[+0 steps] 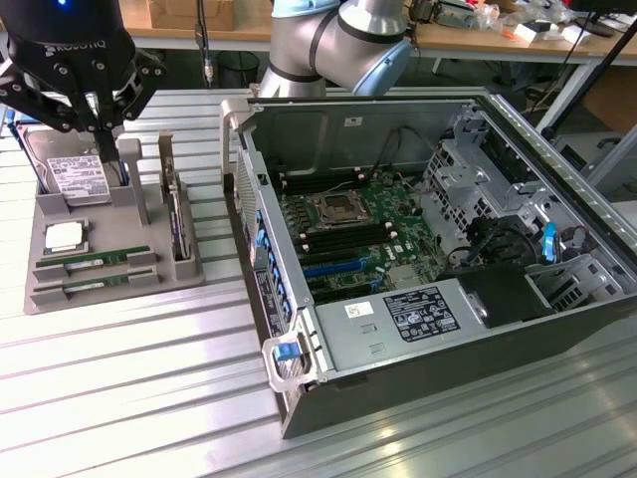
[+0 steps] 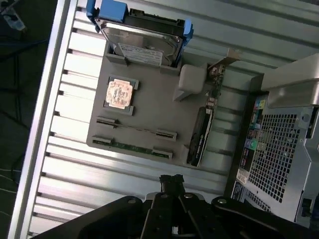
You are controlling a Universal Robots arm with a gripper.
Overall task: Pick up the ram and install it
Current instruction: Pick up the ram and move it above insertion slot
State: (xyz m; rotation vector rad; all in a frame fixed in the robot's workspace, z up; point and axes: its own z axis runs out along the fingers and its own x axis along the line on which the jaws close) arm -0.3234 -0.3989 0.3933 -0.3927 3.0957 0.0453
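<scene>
Two ram sticks lie on edge in slots of a grey holder tray on the table, at the exterior view's left. The nearer ram and the one behind it show as thin green strips; in the wrist view they are the ram and its neighbour. My gripper hangs high above the tray's near end, well clear of the ram. Its fingers are shut with nothing between them, as the gripper also shows in the wrist view.
The tray also holds a silver hard drive, a square processor and an upright expansion card. An open computer case lies at the exterior view's right, its motherboard with black memory slots exposed. The table is ribbed metal.
</scene>
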